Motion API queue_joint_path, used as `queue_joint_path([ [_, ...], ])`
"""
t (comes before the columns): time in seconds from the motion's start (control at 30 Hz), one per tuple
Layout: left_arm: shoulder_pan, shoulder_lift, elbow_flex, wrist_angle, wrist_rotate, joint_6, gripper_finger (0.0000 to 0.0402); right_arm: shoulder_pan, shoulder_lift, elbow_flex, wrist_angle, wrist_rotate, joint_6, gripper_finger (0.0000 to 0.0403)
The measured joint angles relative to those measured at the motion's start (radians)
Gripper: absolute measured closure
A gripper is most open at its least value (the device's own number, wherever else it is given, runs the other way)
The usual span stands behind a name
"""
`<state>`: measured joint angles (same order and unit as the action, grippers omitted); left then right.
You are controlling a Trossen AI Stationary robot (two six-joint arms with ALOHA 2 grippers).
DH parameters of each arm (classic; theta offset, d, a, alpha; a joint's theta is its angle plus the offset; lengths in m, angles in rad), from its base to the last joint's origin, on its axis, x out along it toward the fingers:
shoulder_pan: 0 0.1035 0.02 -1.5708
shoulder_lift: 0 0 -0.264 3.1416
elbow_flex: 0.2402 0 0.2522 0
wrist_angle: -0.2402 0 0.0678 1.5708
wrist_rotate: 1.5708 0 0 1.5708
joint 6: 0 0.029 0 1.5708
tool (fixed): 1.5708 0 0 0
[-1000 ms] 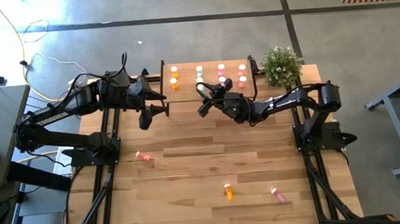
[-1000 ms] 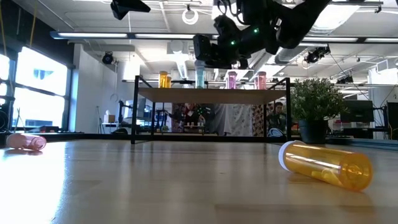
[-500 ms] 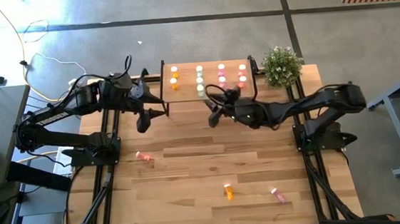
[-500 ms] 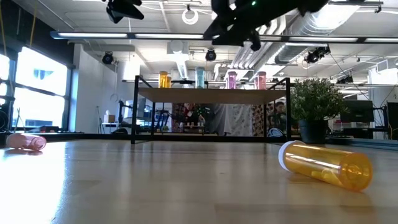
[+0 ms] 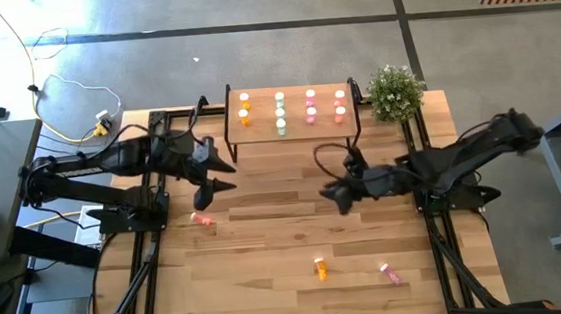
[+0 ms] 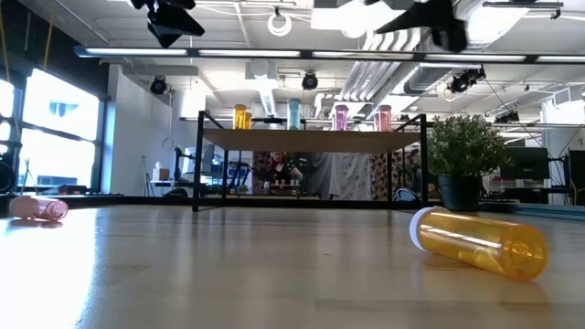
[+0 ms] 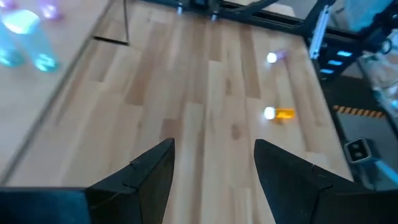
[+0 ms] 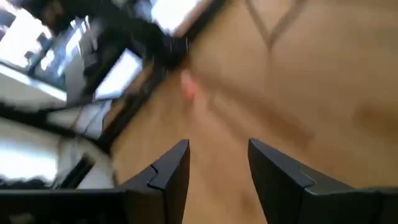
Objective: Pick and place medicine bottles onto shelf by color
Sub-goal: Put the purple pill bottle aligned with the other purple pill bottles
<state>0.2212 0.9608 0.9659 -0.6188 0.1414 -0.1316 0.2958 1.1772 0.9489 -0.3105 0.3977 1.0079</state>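
Orange bottle (image 6: 480, 240), seemingly pink bottle (image 6: 37, 207), light-wood table (image 5: 268, 248)

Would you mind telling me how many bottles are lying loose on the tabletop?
3: a pink bottle near the left arm's base, an orange bottle toward the front middle, and another pink bottle to its right. None seem hidden.

My left hand (image 5: 214, 173) hangs open and empty; my right hand (image 5: 335, 194), also open, reaches out mid-counter.

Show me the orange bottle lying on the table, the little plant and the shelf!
orange bottle (image 6: 477, 242): low view, middle of its body.
plant (image 5: 394, 90): high view, its leaves.
shelf (image 5: 263, 121): high view, bare board.
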Motion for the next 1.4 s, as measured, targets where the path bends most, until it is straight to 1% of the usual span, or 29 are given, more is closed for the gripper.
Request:
queue_joint_path([
  [0.1, -0.040, 0.000, -0.029, 0.027, -0.002, -0.052, 0.0190, 0.044, -0.018, 0.000, -0.091, -0.089, 0.117, 0.0249],
  [0.2, -0.079, 0.000, -0.054, 0.057, -0.004, -0.090, 0.0190, 0.077, -0.025, 0.000, -0.185, -0.205, 0.214, 0.0249],
  [0.27, -0.104, 0.000, -0.061, 0.063, -0.026, -0.116, 0.0190, 0.101, -0.025, 0.000, -0.267, -0.289, 0.282, 0.0249],
  [0.37, -0.137, 0.000, -0.069, 0.074, -0.067, -0.132, 0.0190, 0.147, -0.020, 0.000, -0.342, -0.392, 0.357, 0.0249],
  [0.43, -0.156, 0.001, -0.070, 0.080, -0.084, -0.162, 0.0190, 0.184, -0.020, 0.000, -0.386, -0.429, 0.393, 0.0249],
  [0.63, -0.200, 0.001, -0.070, 0.110, -0.099, -0.223, 0.0190, 0.299, -0.020, 0.000, -0.440, -0.459, 0.476, 0.0249],
  [0.83, -0.238, 0.001, -0.070, 0.126, -0.110, -0.286, 0.0190, 0.417, -0.010, 0.000, -0.498, -0.453, 0.587, 0.0249],
  [1.07, -0.280, 0.001, -0.070, 0.190, -0.131, -0.330, 0.0190, 0.520, 0.072, 0.000, -0.502, -0.451, 0.600, 0.0249],
  [1.27, -0.305, 0.001, -0.070, 0.206, -0.129, -0.381, 0.0190, 0.570, 0.166, 0.000, -0.502, -0.466, 0.596, 0.0248],
  [1.4, -0.315, 0.001, -0.070, 0.206, -0.129, -0.393, 0.0190, 0.593, 0.206, 0.000, -0.500, -0.480, 0.590, 0.0238],
])
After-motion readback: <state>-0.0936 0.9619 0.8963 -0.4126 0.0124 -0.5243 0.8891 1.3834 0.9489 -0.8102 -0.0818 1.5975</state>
